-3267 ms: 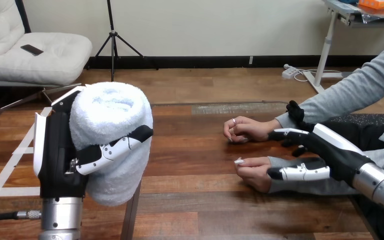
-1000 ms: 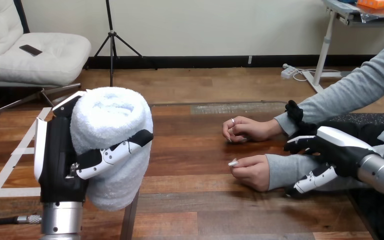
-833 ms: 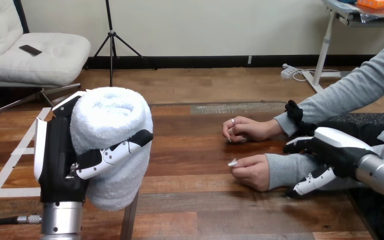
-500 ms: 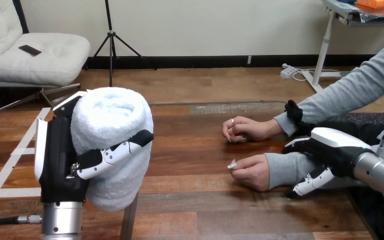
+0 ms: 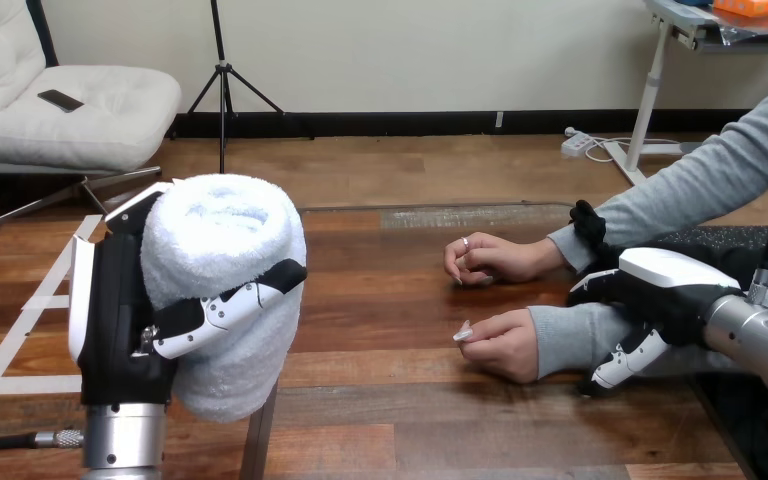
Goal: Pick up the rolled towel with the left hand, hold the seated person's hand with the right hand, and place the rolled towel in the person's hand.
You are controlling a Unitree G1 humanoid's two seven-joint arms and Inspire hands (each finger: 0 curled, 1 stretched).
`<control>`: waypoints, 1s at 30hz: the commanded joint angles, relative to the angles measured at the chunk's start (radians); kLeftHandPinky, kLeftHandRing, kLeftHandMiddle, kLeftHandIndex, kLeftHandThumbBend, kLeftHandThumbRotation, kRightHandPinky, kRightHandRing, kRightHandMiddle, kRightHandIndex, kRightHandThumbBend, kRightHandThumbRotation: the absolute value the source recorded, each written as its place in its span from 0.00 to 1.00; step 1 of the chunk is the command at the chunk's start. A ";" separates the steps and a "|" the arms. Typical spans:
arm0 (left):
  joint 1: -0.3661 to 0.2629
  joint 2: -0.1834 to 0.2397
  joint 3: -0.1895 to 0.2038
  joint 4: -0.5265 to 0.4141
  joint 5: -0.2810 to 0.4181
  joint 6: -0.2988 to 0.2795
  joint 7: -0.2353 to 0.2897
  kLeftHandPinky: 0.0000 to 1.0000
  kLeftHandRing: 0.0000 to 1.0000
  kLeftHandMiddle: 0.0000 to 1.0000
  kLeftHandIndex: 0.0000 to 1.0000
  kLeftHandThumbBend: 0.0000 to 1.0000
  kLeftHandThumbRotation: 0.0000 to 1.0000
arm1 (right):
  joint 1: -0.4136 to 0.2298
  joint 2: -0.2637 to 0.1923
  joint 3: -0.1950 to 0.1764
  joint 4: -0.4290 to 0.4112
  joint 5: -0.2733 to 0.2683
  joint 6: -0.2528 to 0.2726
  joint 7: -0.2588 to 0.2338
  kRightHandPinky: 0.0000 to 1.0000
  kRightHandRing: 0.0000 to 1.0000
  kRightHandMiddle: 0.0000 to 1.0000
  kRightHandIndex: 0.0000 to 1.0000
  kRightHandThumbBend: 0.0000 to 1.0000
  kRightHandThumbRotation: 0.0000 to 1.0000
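Observation:
The rolled white towel (image 5: 222, 250) stands upright in my left hand (image 5: 120, 320), raised at the view's left, fingers and thumb curled round it. The person's nearer hand (image 5: 500, 345) rests on the wooden table (image 5: 380, 400) with its fingers loosely curled and nothing in it. My right hand (image 5: 665, 295) lies across the grey-sleeved forearm just behind that hand. Its fingers (image 5: 588, 288) curl over the far side and its thumb (image 5: 622, 368) hooks under the near side. The person's farther hand (image 5: 490, 258) rests on the table beyond, loosely closed.
A small black object (image 5: 588, 222) lies by the person's farther sleeve. White tape strips (image 5: 20, 330) cross the table at the left. A seam (image 5: 260, 440) splits the tabletop below the towel. The table's far edge (image 5: 440, 208) runs behind the person's hands.
My right hand has turned from lying along the wrist to clasping across the forearm, thumb now underneath. The person's nearer hand has edged slightly left. The left hand and towel have stayed still.

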 commanded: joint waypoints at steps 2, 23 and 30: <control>-0.054 -0.002 0.012 -0.014 -0.016 -0.039 -0.004 0.27 0.31 0.37 0.42 0.64 0.00 | -0.105 0.002 0.025 0.002 -0.025 0.009 -0.050 0.69 0.79 0.80 0.77 1.00 0.24; -0.059 0.002 0.015 -0.001 -0.034 -0.048 -0.019 0.28 0.32 0.38 0.42 0.64 0.00 | -0.151 0.012 0.056 0.014 -0.049 0.036 -0.075 0.66 0.75 0.75 0.73 1.00 0.25; -0.061 0.002 0.016 0.002 -0.042 -0.049 -0.025 0.28 0.32 0.38 0.42 0.64 0.00 | -0.162 0.012 0.062 0.014 -0.050 0.047 -0.068 0.65 0.75 0.76 0.72 1.00 0.25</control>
